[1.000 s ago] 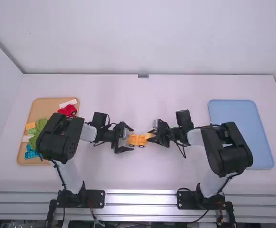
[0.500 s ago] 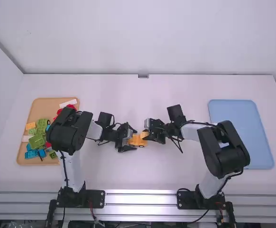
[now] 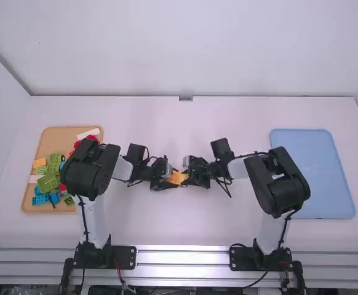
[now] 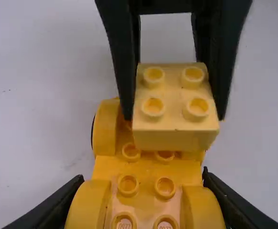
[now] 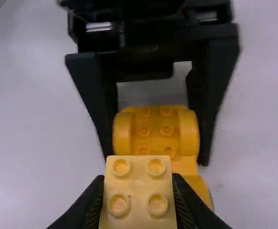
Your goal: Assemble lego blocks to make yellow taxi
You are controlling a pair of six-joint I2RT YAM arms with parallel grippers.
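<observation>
1. Right gripper [image 5: 138, 183] has shifted inward toward left gripper [image 4: 143, 177] since the previous high-view frame; left arm holds position. Right fingers grip the pale block; left fingers clamp the car base. Reading: alignment for the roof or cab step, pressing still to come.
2. Bench [image 3: 179, 227]: smooth, matte white. Work sits about midway between its left and right edges, somewhat closer to the near edge than the far one.
3. Car base [image 4: 146, 164]: deeper yellow plastic, glossy, long, with rounded mudguards [image 4: 104, 131] flanking a studded strip.
4. Pale block [image 4: 175, 139]: squarish, flat-sided, satin; over one end of the base. Seating cannot be confirmed.
5. Studs [image 4: 194, 76]: four on the block, short hollow-topped cylinders. Slight misalignment could tilt it.
</observation>
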